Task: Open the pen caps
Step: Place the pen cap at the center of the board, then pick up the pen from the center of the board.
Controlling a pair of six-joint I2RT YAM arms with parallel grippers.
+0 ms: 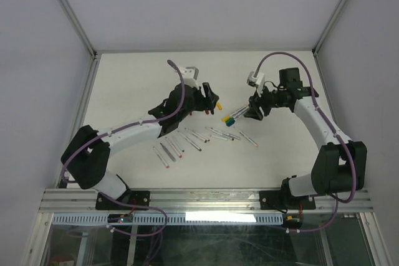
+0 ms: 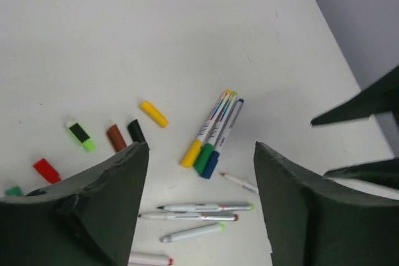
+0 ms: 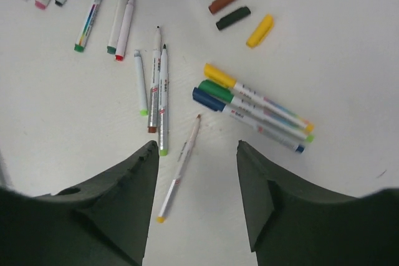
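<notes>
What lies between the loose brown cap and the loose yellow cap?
One dark cap, lying apart from both the brown cap and the yellow cap. Both wrist views show it.

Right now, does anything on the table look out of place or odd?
Nothing spilled or broken. Three pens, yellow, green and blue, lie side by side still capped, while the other pens look bare-tipped, loose caps scattered nearby.
</notes>
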